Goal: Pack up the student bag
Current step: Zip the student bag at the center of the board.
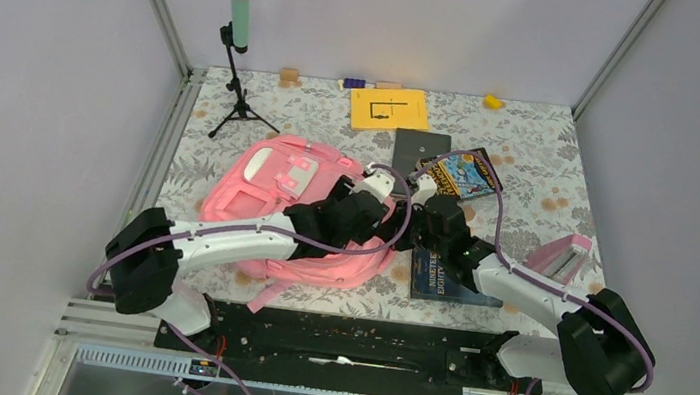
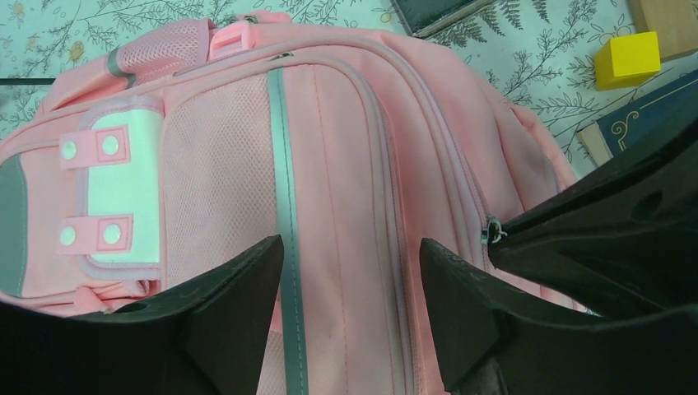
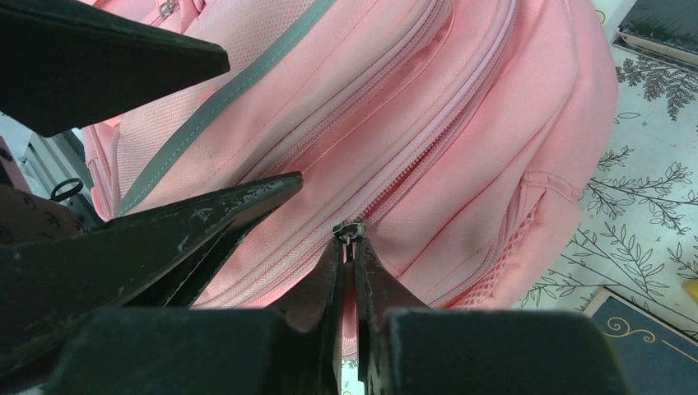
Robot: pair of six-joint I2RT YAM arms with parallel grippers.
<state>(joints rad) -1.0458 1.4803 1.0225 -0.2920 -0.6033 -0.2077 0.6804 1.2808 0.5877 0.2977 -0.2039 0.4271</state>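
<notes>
Bright, even, diffuse light falls from overhead on the flower-patterned table (image 1: 531,169), leaving only faint, soft-edged shadows around the large soft pink fabric backpack (image 1: 295,201), whose pink looks slightly oversaturated in the top view. In the wrist views the fabric weave is sharp, the pale reflective patch (image 2: 123,193) glares nearly white and the small metal zipper pull (image 3: 350,230) glints. The black left end effector (image 2: 350,243) and right end effector (image 3: 350,247) read dark, low in detail and a little soft near the lens, with mild wide-angle bending toward the edges.
</notes>
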